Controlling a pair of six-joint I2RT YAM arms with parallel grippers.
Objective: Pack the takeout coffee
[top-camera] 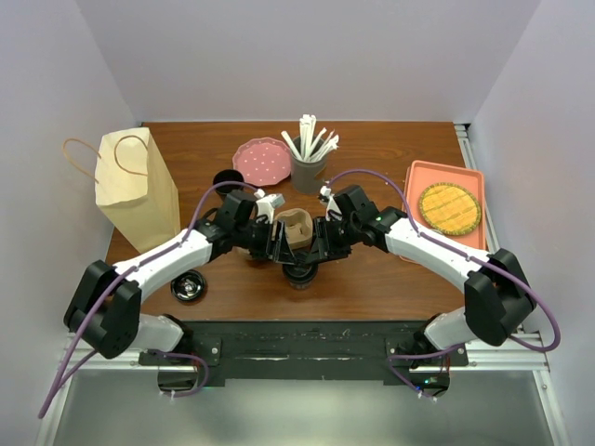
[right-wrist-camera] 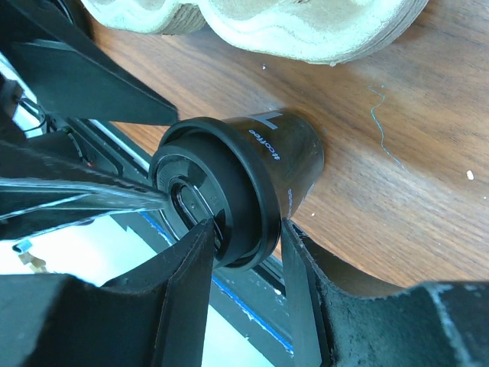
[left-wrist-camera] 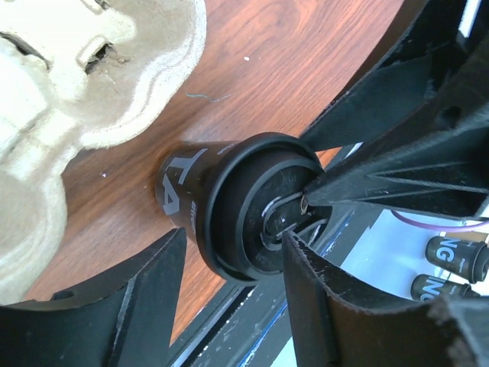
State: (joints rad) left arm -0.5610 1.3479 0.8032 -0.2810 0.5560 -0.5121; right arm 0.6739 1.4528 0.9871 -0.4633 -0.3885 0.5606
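The takeout coffee (right-wrist-camera: 279,157) stands upright at the near edge of the desk (top-camera: 372,281), at 6 o'clock from the pulp carrier (top-camera: 296,229), equally near to both arms. My left fingers (left-wrist-camera: 114,313) are wide around its lid (left-wrist-camera: 260,206). The right fingers (right-wrist-camera: 172,306) sit narrower there, and I cannot tell if they grip.

Robot lab cell, plain white walls (top-camera: 56,74), wooden table (top-camera: 390,269)

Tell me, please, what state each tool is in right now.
Left tool: its fingers flank the takeout coffee, but it cannot be told whether it grips.
Right tool: part open at the takeout coffee.
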